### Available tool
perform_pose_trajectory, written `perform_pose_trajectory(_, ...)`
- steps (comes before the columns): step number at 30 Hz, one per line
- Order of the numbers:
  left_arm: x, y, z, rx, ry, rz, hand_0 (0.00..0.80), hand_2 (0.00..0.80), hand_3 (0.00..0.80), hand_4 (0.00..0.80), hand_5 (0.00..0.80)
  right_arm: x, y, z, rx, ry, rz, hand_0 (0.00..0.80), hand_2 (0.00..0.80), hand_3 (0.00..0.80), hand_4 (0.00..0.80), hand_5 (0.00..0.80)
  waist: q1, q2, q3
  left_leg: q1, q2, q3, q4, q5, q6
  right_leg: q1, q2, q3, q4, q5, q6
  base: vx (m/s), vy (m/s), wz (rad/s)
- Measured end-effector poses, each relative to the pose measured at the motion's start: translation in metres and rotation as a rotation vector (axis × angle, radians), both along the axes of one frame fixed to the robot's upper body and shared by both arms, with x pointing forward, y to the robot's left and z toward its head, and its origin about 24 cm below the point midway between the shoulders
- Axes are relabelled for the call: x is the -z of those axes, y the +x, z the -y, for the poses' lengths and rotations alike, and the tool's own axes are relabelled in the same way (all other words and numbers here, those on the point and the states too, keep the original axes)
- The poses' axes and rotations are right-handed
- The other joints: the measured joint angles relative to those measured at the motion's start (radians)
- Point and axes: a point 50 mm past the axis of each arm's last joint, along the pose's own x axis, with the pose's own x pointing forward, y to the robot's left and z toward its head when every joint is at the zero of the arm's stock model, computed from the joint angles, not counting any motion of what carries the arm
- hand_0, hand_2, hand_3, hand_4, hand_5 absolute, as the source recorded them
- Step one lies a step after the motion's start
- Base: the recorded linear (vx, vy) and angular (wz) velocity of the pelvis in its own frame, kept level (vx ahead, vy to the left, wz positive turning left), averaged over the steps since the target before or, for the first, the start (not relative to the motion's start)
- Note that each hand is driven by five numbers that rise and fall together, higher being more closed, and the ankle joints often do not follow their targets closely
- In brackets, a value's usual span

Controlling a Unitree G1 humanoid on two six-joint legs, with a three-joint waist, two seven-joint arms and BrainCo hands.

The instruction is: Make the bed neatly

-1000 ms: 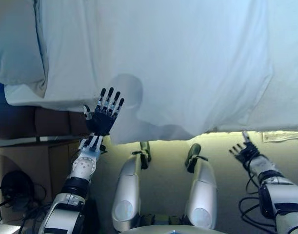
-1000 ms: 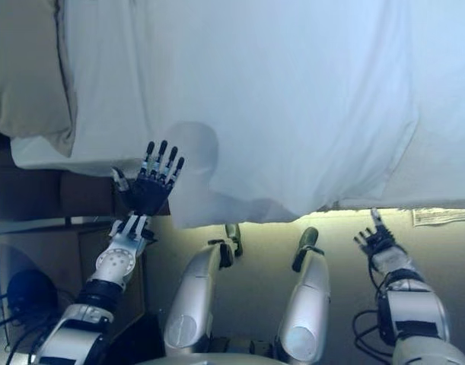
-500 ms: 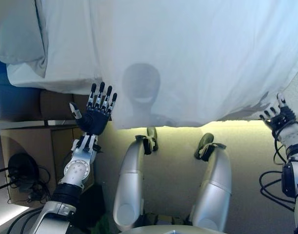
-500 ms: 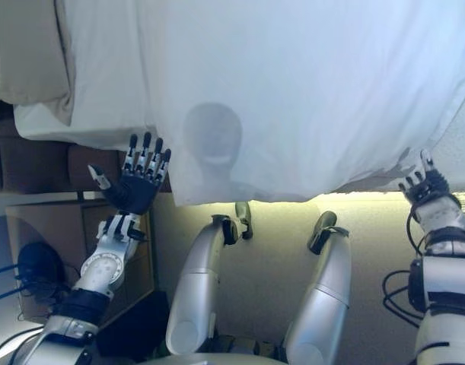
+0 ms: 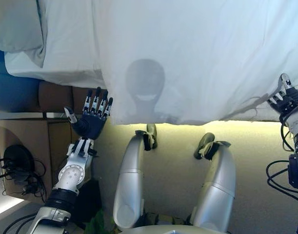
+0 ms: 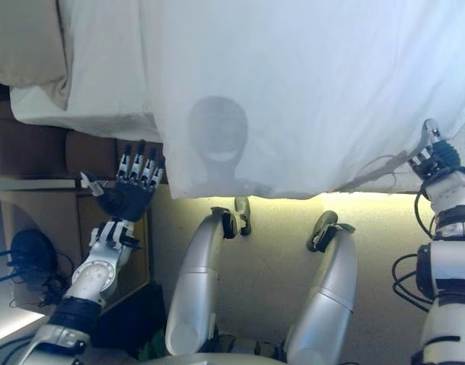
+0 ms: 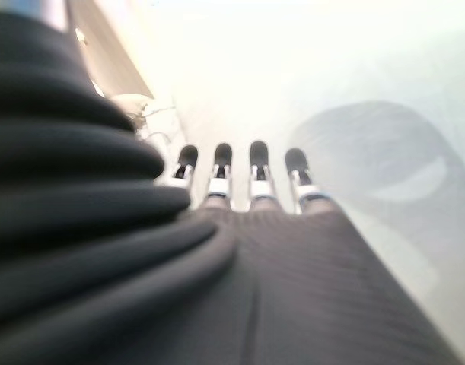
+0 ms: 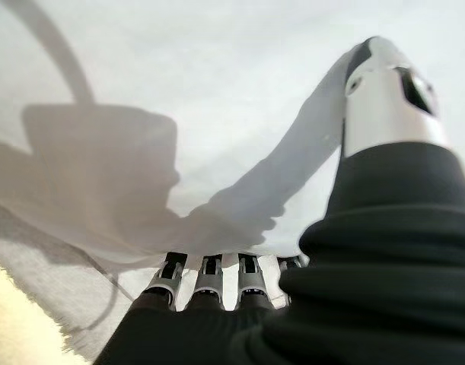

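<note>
White sheet overhangs bed; pillow, brown nightstand left.

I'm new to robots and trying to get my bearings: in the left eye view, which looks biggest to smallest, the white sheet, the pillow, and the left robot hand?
1. White sheet, filling most of the view.
2. Pillow, partly cut off at the edge.
3. Left robot hand, though it is nearer the camera, so its look may mislead.
</note>
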Motion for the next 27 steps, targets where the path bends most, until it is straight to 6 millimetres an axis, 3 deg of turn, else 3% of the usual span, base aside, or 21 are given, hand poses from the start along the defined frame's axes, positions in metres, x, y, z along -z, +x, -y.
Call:
perform_pose_trajectory(1, 0.000, -0.001, -0.003, -0.005, 0.000, -0.001, 0.000, 0.000, 0.000, 0.000, 0.000, -0.001, 0.000, 0.000, -0.005, -0.009, -0.002, 0.044, 0.044, 0.044, 0.044, 0.044, 0.000, 0.000, 0.000, -0.001, 0.000, -0.001, 0.001, 0.000, 0.000, 0.000, 0.000, 0.000, 0.002, -0.001, 0.000, 0.000, 0.000, 0.00)
perform_pose_trajectory(3, 0.000, -0.002, -0.006, -0.008, -0.002, -0.006, 0.000, 0.000, 0.000, 0.000, 0.000, -0.002, 0.001, 0.000, -0.009, -0.023, -0.008, 0.643, 0.643, 0.643, 0.643, 0.643, 0.000, 0.000, 0.000, -0.001, 0.000, -0.002, 0.002, 0.000, 0.000, 0.000, 0.000, 0.000, 0.004, -0.003, -0.001, 0.000, 0.000, 0.00)
perform_pose_trajectory(4, 0.001, -0.003, -0.007, -0.010, -0.003, -0.009, 0.000, 0.000, 0.000, 0.000, 0.000, -0.002, 0.001, 0.000, -0.008, -0.024, -0.008, 0.800, 0.800, 0.800, 0.800, 0.800, -0.001, 0.000, 0.000, -0.001, 0.000, -0.003, 0.002, 0.000, 0.000, 0.000, 0.000, -0.001, 0.004, -0.003, -0.001, 0.000, 0.000, 0.00)
perform_pose_trajectory(16, 0.001, -0.004, -0.009, 0.020, 0.003, -0.023, 0.000, 0.000, 0.000, 0.000, 0.000, -0.002, -0.001, 0.002, -0.027, -0.084, -0.022, 0.800, 0.800, 0.800, 0.800, 0.800, 0.000, 0.000, 0.000, 0.033, 0.000, -0.012, -0.018, 0.002, 0.001, 0.052, 0.004, -0.020, -0.029, 0.002, 0.003, 0.002, 0.004, 0.00)
perform_pose_trajectory(27, 0.008, -0.009, -0.002, 0.063, 0.012, -0.016, 0.000, 0.000, 0.000, 0.000, 0.000, 0.042, -0.026, 0.012, -0.062, -0.210, -0.227, 0.800, 0.800, 0.800, 0.800, 0.800, -0.004, -0.002, 0.001, 0.189, -0.001, 0.012, -0.146, 0.011, 0.003, 0.221, 0.036, -0.036, -0.197, 0.049, 0.036, 0.027, 0.024, -0.04)
